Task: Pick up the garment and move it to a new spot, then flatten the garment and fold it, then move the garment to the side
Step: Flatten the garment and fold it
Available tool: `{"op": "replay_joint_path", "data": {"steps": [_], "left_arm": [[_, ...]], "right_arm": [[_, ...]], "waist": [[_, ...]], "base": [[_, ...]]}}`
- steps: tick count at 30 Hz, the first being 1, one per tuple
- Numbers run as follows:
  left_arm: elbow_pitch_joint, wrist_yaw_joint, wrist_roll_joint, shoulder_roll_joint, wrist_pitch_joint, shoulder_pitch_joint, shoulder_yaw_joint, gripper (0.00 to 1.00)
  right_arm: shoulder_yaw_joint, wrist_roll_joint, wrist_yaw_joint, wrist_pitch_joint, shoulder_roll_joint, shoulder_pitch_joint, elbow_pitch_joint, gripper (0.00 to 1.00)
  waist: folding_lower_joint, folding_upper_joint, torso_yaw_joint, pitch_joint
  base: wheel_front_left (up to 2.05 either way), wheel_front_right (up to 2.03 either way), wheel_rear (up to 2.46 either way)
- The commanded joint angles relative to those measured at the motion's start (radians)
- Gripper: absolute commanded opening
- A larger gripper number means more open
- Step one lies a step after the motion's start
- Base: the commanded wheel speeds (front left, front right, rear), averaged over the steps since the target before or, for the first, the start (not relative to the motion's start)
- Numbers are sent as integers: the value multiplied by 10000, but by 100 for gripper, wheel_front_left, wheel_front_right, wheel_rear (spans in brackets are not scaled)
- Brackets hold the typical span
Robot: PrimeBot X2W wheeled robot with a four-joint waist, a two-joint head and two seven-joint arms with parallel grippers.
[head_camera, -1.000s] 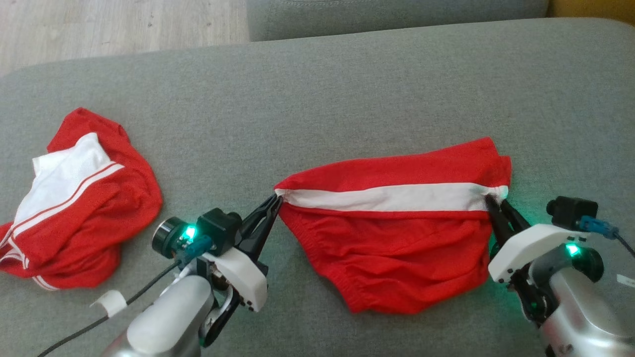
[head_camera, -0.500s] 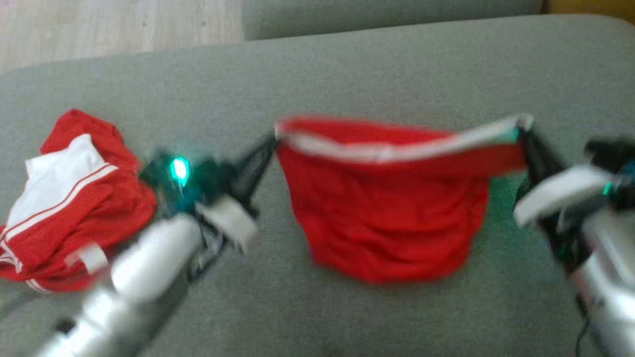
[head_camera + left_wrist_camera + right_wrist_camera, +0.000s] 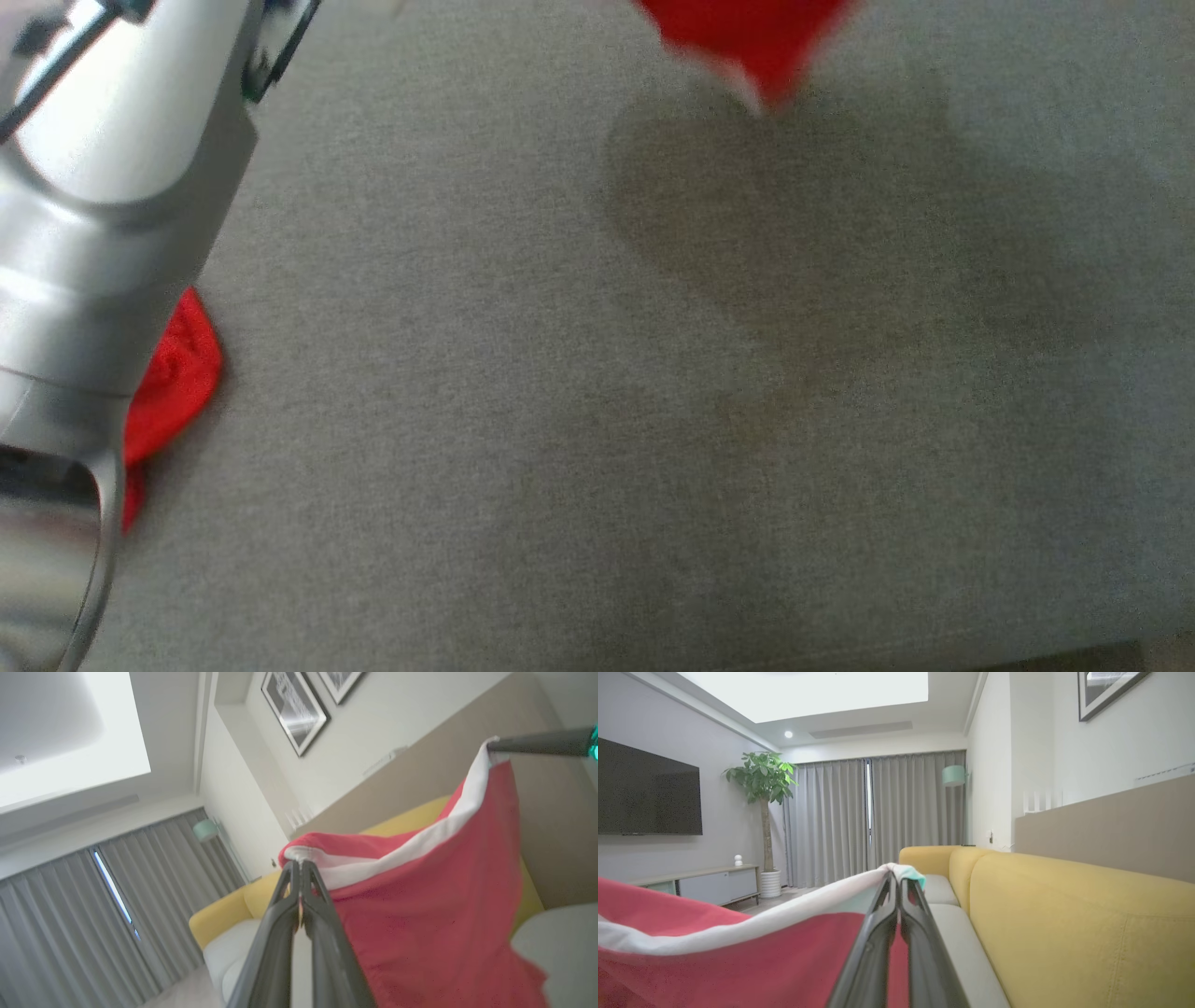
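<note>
The garment is red with a white waistband. Its lower tip (image 3: 756, 42) hangs into the top of the head view, above its shadow on the grey cushion (image 3: 653, 420). In the left wrist view my left gripper (image 3: 299, 864) is shut on one end of the waistband, with the garment (image 3: 420, 914) hanging to the right. My right gripper's fingers (image 3: 537, 743) pinch the far end at the upper right. In the right wrist view my right gripper (image 3: 896, 876) is shut on the waistband, and the garment (image 3: 738, 956) sags away to the left.
A second red garment (image 3: 177, 373) lies on the cushion at the left, half hidden behind my silver left forearm (image 3: 103, 187). A yellow sofa (image 3: 1064, 914) stands ahead in the right wrist view, with a wall behind it, and curtains, a plant and a television farther off.
Both grippers have lifted the garment by its waistband off the cushion into the air. The head camera has shifted, so the cushion now sits closer in view.
</note>
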Motion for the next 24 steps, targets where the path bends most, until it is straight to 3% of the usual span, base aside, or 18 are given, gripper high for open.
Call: {"op": "replay_joint_path", "data": {"steps": [1,7,17,24], "left_arm": [[-469,132,115,223,-31,-423,507,0],[-2025,172,353,231,-37,1214,1025,0],[-3016,123,58,13,-38,6811,880,0],[-2333,-394,-271,-220,-39,10080,217,0]], "right_arm": [[-14,-59,65,-142,-222,-123,-176,0],[-67,339,65,-628,-504,524,-448,0],[-295,899,65,-598,-714,5517,-1245,0],[-1408,957,65,221,-435,9536,-2359,0]], "waist": [[-4,1,-70,143],[-4,1,-115,93],[-4,1,-8,-595],[-4,1,53,-1523]], "base": [[0,0,0],[0,0,0],[0,0,0],[0,0,0]]}}
